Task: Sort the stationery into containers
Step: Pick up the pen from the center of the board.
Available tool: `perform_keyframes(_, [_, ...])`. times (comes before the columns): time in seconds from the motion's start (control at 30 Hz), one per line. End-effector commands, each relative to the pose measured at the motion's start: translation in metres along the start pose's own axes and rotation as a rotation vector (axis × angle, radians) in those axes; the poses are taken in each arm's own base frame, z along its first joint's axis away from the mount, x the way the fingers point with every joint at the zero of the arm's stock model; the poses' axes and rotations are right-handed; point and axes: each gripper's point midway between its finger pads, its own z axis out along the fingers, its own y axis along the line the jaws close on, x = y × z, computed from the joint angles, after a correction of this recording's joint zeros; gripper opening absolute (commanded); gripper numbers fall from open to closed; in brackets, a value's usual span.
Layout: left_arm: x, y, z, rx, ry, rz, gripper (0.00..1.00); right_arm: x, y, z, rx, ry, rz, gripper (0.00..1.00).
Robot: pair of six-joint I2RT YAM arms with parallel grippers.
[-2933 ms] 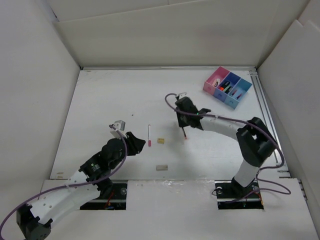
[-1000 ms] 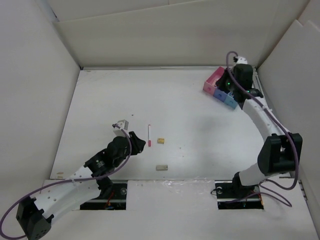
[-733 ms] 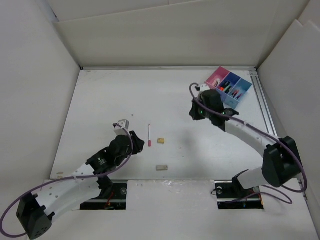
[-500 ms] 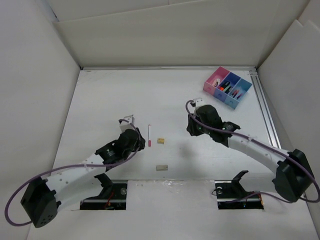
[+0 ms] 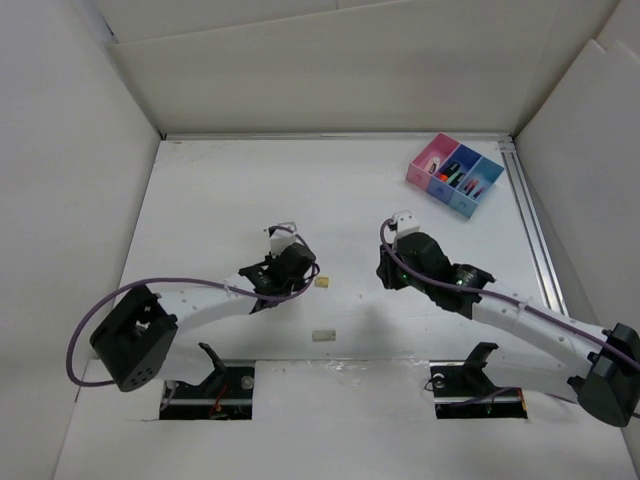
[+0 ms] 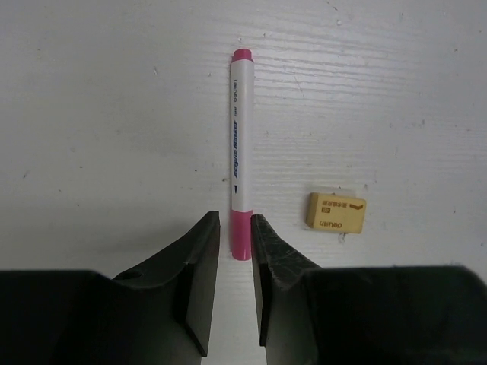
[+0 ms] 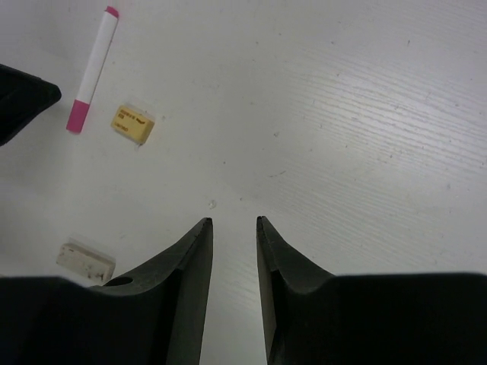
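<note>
My left gripper (image 6: 234, 228) has swung right since half a second ago. Then it sat just left of the pink pen (image 6: 241, 129). Now it is over the pen's near end. Its jaws are only narrowly parted, a little wider than the barrel, with the pink cap between the tips. A sliver of table shows on the left side, so I don't read this as a pinch. The pen lies flat on the table (image 5: 220, 200), pointing away from me. From overhead I can't see it under the left gripper (image 5: 298, 268).

My right gripper (image 7: 232, 224) was over the tray (image 5: 418, 172) in the far right corner a second ago. It has since pulled back to mid-table, and in the top view the right gripper (image 5: 388, 270) is right of the yellow eraser (image 5: 322, 283). Its jaws are spread with only bare table between them.

The yellow eraser (image 6: 335, 212) lies just right of the pen's near end, where it was before. The pale grey eraser (image 5: 322, 336) is nearer to me and also unmoved. The tray is in the same place. Pens and markers show in its two blue compartments, but I can't make out what is in the pink one.
</note>
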Motion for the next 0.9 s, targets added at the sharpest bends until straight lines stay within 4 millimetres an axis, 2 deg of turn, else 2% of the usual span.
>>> perform_keyframes(0.0, [-0.018, -0.014, 0.002, -0.003, -0.063, 0.002, 0.19, -0.004, -0.003, -0.007, 0.017, -0.035, 0.029, 0.35])
perform_keyframes(0.4, [-0.014, -0.02, 0.024, -0.044, -0.053, 0.041, 0.19, 0.012, 0.002, -0.01, -0.018, -0.029, 0.032, 0.36])
perform_keyframes(0.87, [0.003, -0.014, 0.049, -0.119, -0.019, 0.087, 0.18, 0.001, -0.005, -0.029, 0.0, -0.087, 0.064, 0.37])
